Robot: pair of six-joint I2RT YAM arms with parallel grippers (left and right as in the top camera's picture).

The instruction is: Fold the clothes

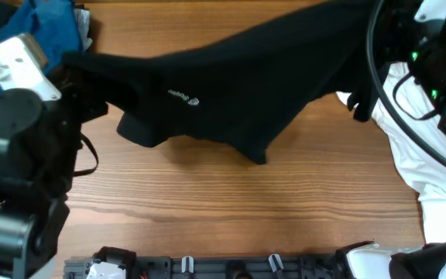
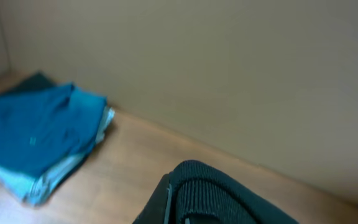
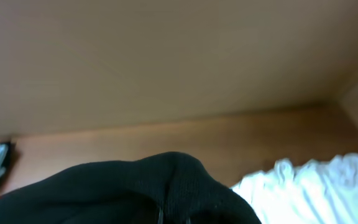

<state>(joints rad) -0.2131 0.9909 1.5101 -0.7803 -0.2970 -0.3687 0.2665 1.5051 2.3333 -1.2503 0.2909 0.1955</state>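
The clothes, a black T-shirt [image 1: 246,85] with a small white logo [image 1: 183,96], hang stretched across the back half of the table between my two grippers. The lower hem sags toward the wood near the middle. My left gripper [image 1: 77,81] is shut on the shirt's left end; in the left wrist view a ribbed black edge [image 2: 213,196] covers the fingertips. My right gripper [image 1: 365,97] is shut on the right end, and in the right wrist view bunched black fabric [image 3: 166,186] hides the jaws.
A folded blue shirt [image 1: 53,27] [image 2: 36,140] lies at the back left corner. A crumpled white T-shirt [image 1: 420,170] [image 3: 316,193] lies along the right side under the right arm. Bare wooden tabletop [image 1: 231,209] lies in front of the hanging shirt.
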